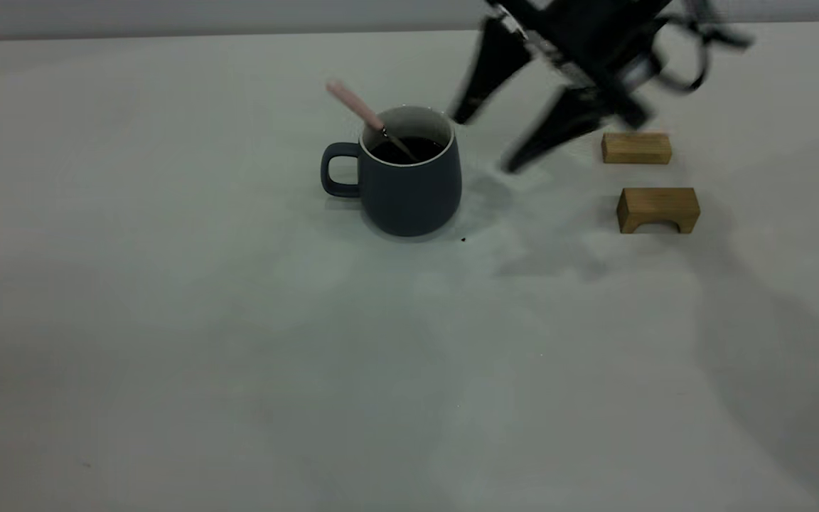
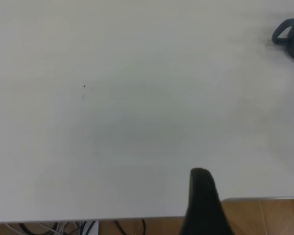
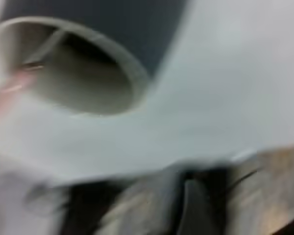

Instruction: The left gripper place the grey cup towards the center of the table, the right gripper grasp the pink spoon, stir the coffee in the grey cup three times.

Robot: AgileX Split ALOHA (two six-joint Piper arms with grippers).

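Though the near stretch of the table (image 1: 239, 370) lies bare, everything that matters sits around the grey cup (image 1: 409, 185), which stands upright toward the middle of the tabletop with its loop handle turned to the exterior view's left. Just in front of the cup's base is a tiny dark speck (image 1: 463, 240). Inside the cup the coffee (image 1: 409, 148) shows dark below the pale rim, and the pink spoon (image 1: 363, 114) leans in it unheld, bowl sunk in the liquid, pink handle sticking up over the rim on the handle side.

To the right of the cup and a little beyond it hangs the right gripper (image 1: 484, 141), its two black fingers spread wide and clasping nothing, tips close to the cup's rim but apart from it. Farther right of the cup rest two wooden blocks (image 1: 658, 208), one behind the other.

The left gripper (image 2: 202, 205) is well away from the cup, by the table's edge; I cannot tell how it is set.

My reading: the cup is placed and the spoon is in the coffee. Whether all three stirs are done cannot be read from this.
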